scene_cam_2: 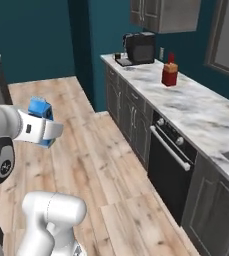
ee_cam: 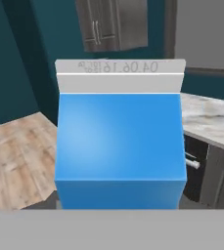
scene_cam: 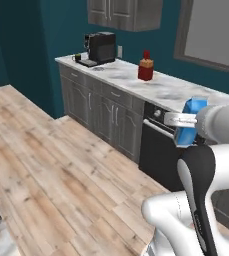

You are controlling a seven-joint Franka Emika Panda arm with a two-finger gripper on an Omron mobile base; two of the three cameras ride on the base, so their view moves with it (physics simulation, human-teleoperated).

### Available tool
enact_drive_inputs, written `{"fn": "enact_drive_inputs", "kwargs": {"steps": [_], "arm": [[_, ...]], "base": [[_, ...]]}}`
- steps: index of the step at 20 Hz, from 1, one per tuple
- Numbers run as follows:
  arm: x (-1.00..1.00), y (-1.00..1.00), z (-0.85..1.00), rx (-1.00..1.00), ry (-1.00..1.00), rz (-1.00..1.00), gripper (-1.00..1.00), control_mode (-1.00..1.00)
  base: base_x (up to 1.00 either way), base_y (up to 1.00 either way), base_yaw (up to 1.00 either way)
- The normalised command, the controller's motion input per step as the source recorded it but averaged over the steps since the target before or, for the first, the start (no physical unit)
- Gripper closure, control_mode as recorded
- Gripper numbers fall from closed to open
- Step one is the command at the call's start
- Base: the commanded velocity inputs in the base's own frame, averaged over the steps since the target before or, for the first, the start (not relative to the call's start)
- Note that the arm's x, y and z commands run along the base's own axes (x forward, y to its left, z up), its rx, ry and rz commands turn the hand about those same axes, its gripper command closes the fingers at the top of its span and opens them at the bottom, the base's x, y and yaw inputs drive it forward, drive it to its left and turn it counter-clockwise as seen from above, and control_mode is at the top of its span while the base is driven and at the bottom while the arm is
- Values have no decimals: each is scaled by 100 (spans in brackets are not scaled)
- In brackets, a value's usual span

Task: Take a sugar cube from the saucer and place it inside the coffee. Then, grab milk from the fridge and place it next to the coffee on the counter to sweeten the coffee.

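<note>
My gripper is shut on the milk, a bright blue carton with a paler top, held in the air in front of the counter. In the right base view the milk sits in the gripper over the wooden floor, well left of the counter. The carton covers most of the hand view and hides the fingertips. The coffee is a small dark cup beside the coffee machine at the counter's far end, also seen as the cup. A small flat saucer lies near it. The fridge is out of view.
A red bottle stands mid-counter, the black coffee machine at the far end. A black oven front with a handle sits under the counter. Grey wall cabinets hang above. Wooden floor lies open to the left.
</note>
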Motion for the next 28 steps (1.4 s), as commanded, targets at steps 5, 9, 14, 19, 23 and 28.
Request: {"fn": "enact_drive_inputs", "kwargs": {"steps": [5, 9, 14, 19, 23, 28], "arm": [[0, 0, 0, 0, 0, 0, 100, 100], [0, 0, 0, 0, 0, 0, 100, 100], [0, 0, 0, 0, 0, 0, 100, 100], [0, 0, 0, 0, 0, 0, 100, 100], [0, 0, 0, 0, 0, 0, 100, 100], [0, 0, 0, 0, 0, 0, 100, 100]], "base": [[100, -5, 17], [100, -3, 12], [100, -1, 2], [100, 14, -11], [100, 53, -22], [100, 83, -21]]}}
